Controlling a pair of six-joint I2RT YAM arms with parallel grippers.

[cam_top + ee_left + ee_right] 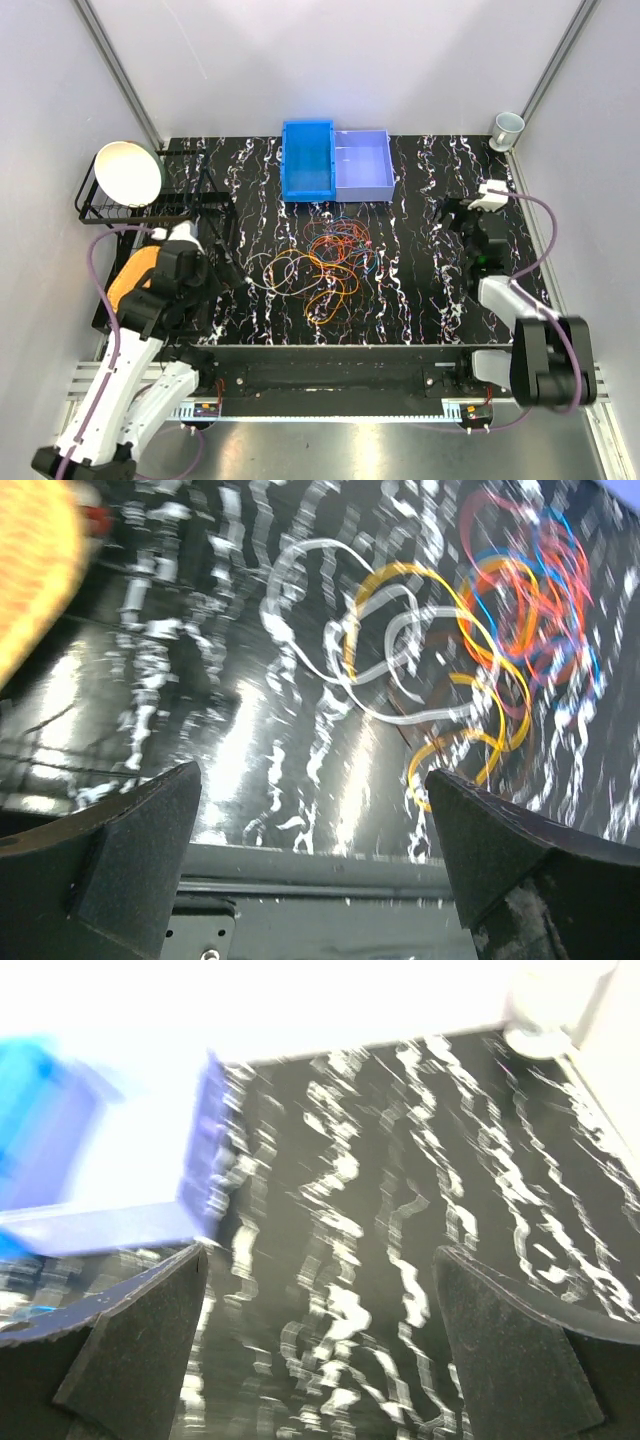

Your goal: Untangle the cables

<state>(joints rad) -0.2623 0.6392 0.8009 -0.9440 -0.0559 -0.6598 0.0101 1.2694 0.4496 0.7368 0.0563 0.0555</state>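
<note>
Left gripper (312, 815) jaws are held wide, released; the cables (470, 660) are seen tangled on the counter (200, 680) ahead-right of them. Right gripper (320, 1290) jaws are released too, lavender bin (100, 1228) ahead-left.

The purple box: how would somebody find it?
Go to the far edge of the black marbled table, in the middle, where two open boxes sit side by side. The purple box is the right one, pale lavender, unlike the blue box beside it.
</note>
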